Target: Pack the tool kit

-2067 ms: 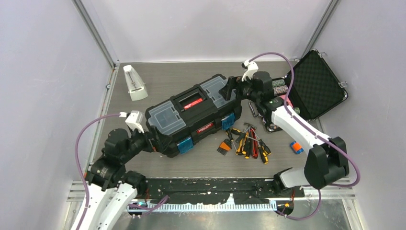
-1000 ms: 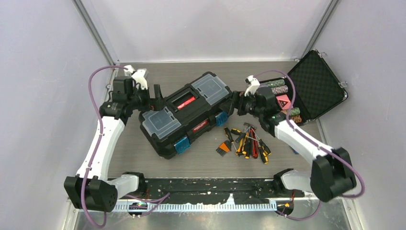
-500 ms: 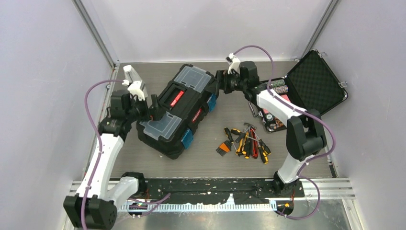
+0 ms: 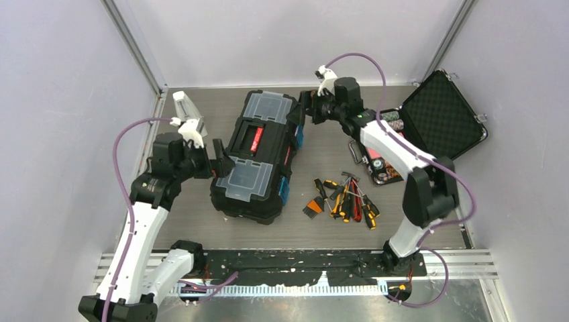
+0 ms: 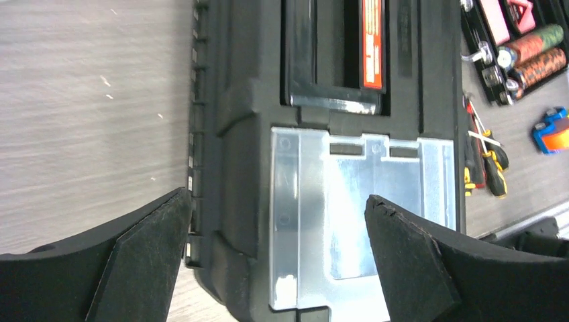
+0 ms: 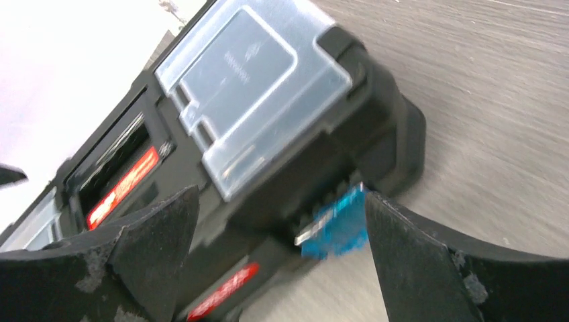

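The black toolbox (image 4: 258,157) lies on the table, closed, its long axis running almost front to back. It has two clear grey lid compartments, a red-labelled handle (image 4: 255,139) and blue latches (image 4: 284,190). My left gripper (image 4: 219,159) is open at the box's left side; in the left wrist view (image 5: 278,225) its jaws straddle the box's edge by the near lid compartment (image 5: 355,215). My right gripper (image 4: 306,111) is open at the box's far right corner; in the right wrist view (image 6: 282,231) a blue latch (image 6: 333,225) sits between its jaws. Screwdrivers and pliers (image 4: 343,198) lie loose to the right of the box.
A smaller open black case (image 4: 433,121) with poker chips stands at the back right. A white wedge-shaped object (image 4: 182,106) stands at the back left behind my left arm. A small blue and orange item (image 5: 551,131) lies past the tools.
The toolbox has turned counter-clockwise from a diagonal to nearly front-to-back. My right gripper swung its far end back and left; my left gripper moved up along its left side.
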Available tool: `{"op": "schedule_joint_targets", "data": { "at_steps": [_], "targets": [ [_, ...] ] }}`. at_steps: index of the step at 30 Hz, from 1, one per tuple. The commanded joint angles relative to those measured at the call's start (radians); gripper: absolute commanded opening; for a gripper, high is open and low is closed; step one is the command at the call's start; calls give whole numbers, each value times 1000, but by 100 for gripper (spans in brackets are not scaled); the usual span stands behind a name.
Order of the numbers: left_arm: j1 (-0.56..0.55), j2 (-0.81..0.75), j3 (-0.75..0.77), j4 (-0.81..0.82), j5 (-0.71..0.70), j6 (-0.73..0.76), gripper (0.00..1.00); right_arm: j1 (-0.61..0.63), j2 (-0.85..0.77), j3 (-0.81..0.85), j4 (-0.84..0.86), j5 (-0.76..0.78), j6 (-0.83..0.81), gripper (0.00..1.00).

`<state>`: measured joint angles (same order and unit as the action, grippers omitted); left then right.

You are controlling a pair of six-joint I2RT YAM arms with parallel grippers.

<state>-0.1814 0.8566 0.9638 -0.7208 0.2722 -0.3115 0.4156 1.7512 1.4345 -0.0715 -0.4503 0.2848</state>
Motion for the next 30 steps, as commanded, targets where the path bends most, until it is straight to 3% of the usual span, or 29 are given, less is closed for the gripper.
{"op": "schedule_joint_targets", "data": {
  "at_steps": [1,6,10,14,23,30],
  "targets": [
    [0,4,119,-42,-115,79,99,-9,-303,-147,73,136,-23,96],
    [0,80,160,-34,-96,110,99,-50,-546,-536,424,149,127,95],
    [-1,134,156,14,-38,86,99,-53,-612,-636,430,20,258,95],
    [-1,178,161,43,-19,82,99,-36,-639,-817,628,-52,468,98],
    [-38,176,73,60,-23,113,99,157,-556,-1033,897,-7,691,99],
    [-38,134,-14,89,-88,144,99,207,-328,-1124,1243,-20,896,99]
  ]
}}
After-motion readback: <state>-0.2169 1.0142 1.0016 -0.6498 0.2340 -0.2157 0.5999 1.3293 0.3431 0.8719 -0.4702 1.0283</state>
